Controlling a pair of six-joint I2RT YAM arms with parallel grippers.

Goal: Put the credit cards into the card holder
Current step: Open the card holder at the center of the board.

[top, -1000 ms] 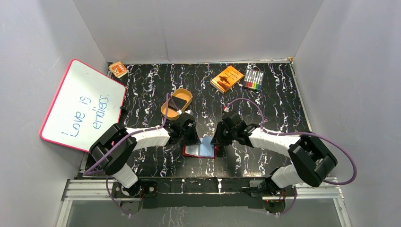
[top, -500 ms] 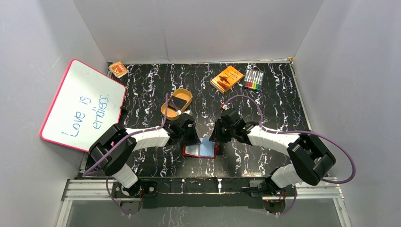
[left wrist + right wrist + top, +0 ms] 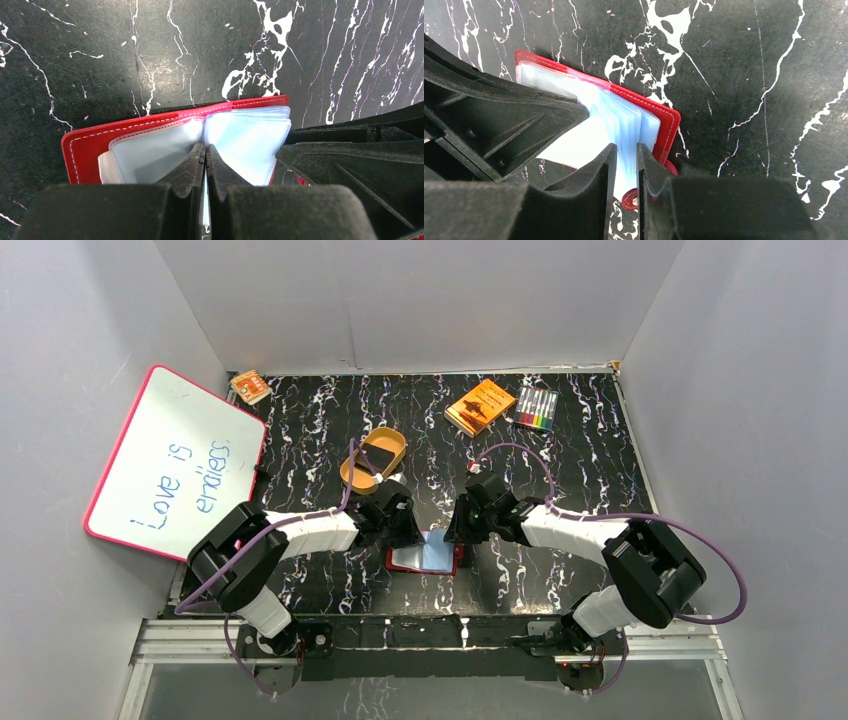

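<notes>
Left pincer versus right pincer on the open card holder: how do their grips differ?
The left pincer is nearly closed on a thin sleeve at the card holder's middle fold; the right pincer has a wider gap with several sleeves in it, near the snap-tab edge. The left pincer stands at the holder's left, the right pincer at its right. Only the left pinches pale inner sleeves.

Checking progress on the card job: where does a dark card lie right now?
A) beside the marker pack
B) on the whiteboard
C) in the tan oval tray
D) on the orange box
C: the top view shows a dark card lying inside the tan oval tray, apart from the open card holder whose sleeves the left gripper pinches while the right gripper is part open at them.
</notes>
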